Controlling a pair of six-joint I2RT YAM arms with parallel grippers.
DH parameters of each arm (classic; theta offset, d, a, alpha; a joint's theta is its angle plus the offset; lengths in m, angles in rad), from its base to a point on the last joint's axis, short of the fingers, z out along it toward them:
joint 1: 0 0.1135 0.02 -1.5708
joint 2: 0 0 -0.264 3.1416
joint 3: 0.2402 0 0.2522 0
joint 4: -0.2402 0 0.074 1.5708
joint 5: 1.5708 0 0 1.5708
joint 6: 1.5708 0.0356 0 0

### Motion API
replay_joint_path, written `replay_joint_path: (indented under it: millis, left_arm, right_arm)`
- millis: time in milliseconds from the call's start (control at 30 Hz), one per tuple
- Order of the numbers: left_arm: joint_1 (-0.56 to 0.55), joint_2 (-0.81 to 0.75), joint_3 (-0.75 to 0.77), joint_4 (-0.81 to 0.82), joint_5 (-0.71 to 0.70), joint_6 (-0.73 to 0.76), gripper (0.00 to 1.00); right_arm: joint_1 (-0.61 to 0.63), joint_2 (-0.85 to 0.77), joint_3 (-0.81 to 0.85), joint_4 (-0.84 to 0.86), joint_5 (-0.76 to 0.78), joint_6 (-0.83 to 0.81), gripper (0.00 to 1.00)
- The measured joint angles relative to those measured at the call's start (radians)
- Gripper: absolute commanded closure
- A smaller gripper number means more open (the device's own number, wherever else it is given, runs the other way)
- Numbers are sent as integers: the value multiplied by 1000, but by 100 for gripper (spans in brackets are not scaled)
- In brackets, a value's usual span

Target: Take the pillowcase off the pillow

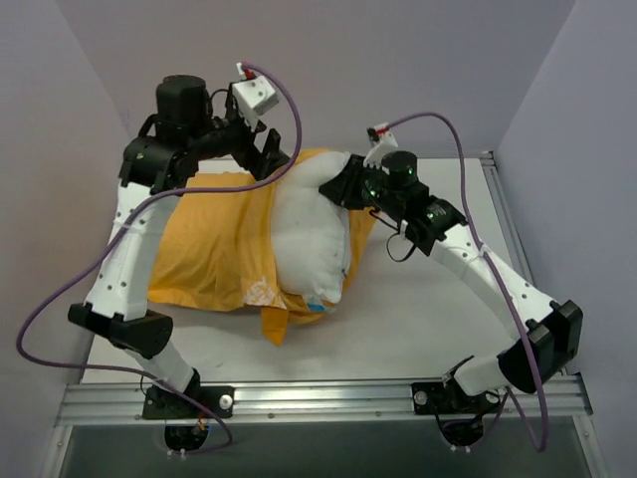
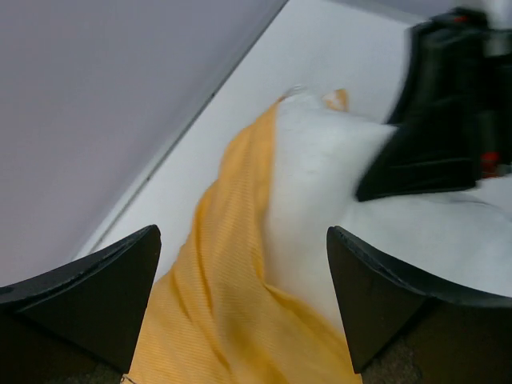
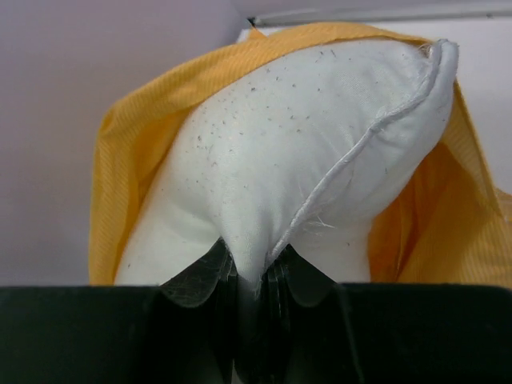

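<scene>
The orange-yellow pillowcase lies on the table, bunched over the left part of the white pillow. The pillow's right half sticks out of the case. My right gripper is shut on the pillow's seamed edge at its far right end; the case frames the pillow behind it. My left gripper is open, hovering above the case's far edge where it meets the bare pillow. The right gripper's black body shows in the left wrist view.
The white table ends in a metal rail at the near edge. Grey-purple walls close in on the left, back and right. Purple cables loop off both wrists.
</scene>
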Motion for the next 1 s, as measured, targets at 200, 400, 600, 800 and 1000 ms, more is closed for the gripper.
replay_joint_path:
  millis: [200,400,600,800,1000]
  left_arm:
    - [-2,-237,13,-19,72,-58,6]
    - [-8,-296,21,-73,43,-51,12]
    - [-31,-471,-355,-153,-81,38,6]
    - [-30,-465,-384,-208,-161,27,2]
    - [-30,-350,-142,-105,-155,-79,22]
  right_arm:
    - [43,146,336,-68,-83,-106,100]
    - [62,152,436,-135,-79,-118,100]
    - [59,153,438,-154,-67,-101,100]
    - [78,135,391,-128,-130,-146,100]
    - [103,39,237,-196,-185,-270,100]
